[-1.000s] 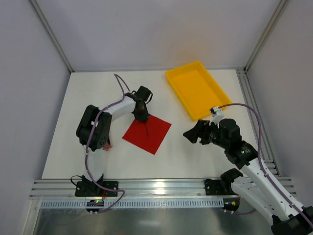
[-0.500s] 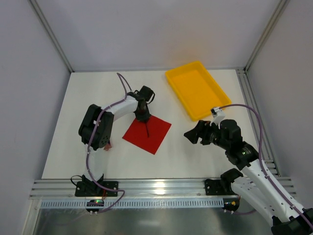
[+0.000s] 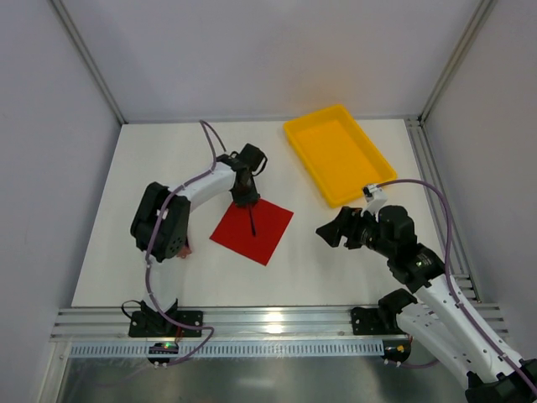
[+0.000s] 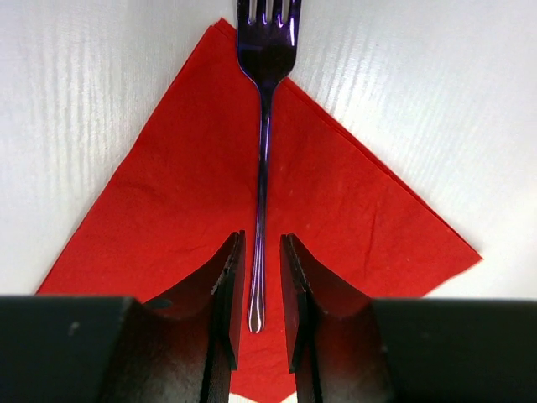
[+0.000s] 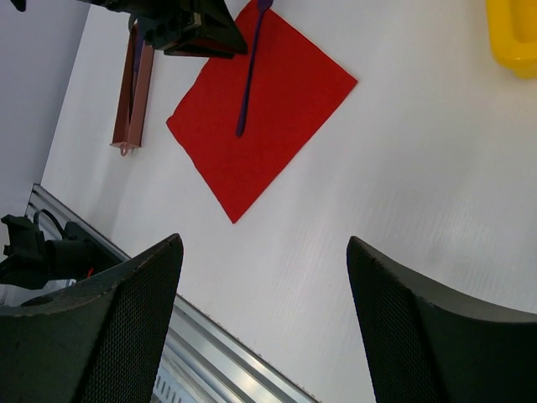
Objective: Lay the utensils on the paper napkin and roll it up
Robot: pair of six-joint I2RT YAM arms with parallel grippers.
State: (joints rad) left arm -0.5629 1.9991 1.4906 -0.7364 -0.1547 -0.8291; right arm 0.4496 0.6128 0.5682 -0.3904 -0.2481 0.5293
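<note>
The red paper napkin [image 3: 256, 231] lies flat on the white table, one corner pointing away. It also shows in the left wrist view [image 4: 336, 210] and the right wrist view [image 5: 268, 101]. The blue-purple fork [image 4: 264, 151] lies along its diagonal, tines past the far corner; it also shows as a thin line from the top [image 3: 252, 220] and from the right wrist [image 5: 247, 84]. My left gripper [image 4: 260, 239] stands over the upper handle, jaws slightly apart with a gap on each side of the handle; from the top it [image 3: 245, 200] is at the napkin's far-left corner. My right gripper [image 3: 323, 231] is wide open and empty, right of the napkin [image 5: 262, 243].
A yellow tray [image 3: 336, 155] stands at the back right, its corner in the right wrist view [image 5: 512, 42]. A long, narrow brownish-red object [image 5: 132, 92] lies left of the napkin by the left arm. The metal rail [image 3: 268, 323] runs along the near edge.
My left gripper has shifted slightly toward the far side. The fork stays lying on the napkin. The right arm has barely moved.
</note>
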